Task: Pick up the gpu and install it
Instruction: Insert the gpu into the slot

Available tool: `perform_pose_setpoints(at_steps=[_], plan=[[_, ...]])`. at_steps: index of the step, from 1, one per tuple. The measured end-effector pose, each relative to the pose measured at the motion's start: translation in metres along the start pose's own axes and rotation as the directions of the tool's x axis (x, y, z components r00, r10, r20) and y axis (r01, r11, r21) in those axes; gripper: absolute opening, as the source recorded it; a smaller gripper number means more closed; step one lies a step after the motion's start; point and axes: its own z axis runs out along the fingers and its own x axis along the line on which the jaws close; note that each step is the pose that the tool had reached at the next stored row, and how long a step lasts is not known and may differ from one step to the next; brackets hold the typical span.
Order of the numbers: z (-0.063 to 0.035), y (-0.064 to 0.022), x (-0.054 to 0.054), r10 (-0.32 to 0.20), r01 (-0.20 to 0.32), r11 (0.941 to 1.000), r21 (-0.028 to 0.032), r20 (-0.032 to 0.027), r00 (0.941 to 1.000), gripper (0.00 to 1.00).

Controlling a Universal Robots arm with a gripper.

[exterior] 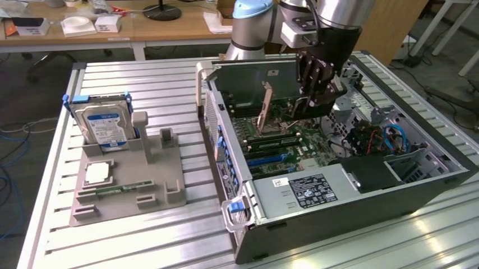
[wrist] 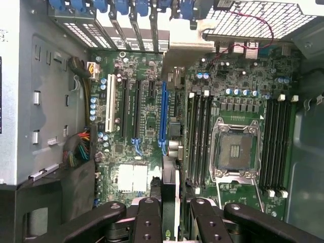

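My gripper (exterior: 314,107) hangs inside the open computer case (exterior: 419,185), just above the motherboard (exterior: 299,143). It is shut on the gpu (exterior: 264,109), a dark card with a tan-brown end bracket, standing on edge over the board. In the wrist view the gpu (wrist: 172,174) runs edge-on away from between my black fingers (wrist: 147,212), and its metal end bracket (wrist: 185,38) reaches the case's rear slots. The card lies alongside the long blue slot (wrist: 163,116), slightly to one side of it. I cannot tell whether its lower edge touches the board.
Memory slots (wrist: 200,136) and the bare CPU socket (wrist: 235,149) lie beside the card. On the exterior view's left, a grey fixture (exterior: 127,185) holds a silver hard drive (exterior: 105,120), a chip (exterior: 97,174) and a green memory stick (exterior: 112,190). The power supply (exterior: 314,190) fills the case's near end.
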Motion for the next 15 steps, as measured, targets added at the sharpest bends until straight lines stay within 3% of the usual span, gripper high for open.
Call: perform_pose_setpoints(at_steps=[6,12,15], plan=[[0.0004,0.0,0.0,0.0,0.0,1.0,0.0,-0.0005,1.0,0.27],[0.0085,0.0025,0.0,0.0,0.0,1.0,0.0,-0.001,1.0,0.27],[0.0113,0.0052,0.001,0.0,0.0,1.0,-0.0003,-0.0097,1.0,0.27]])
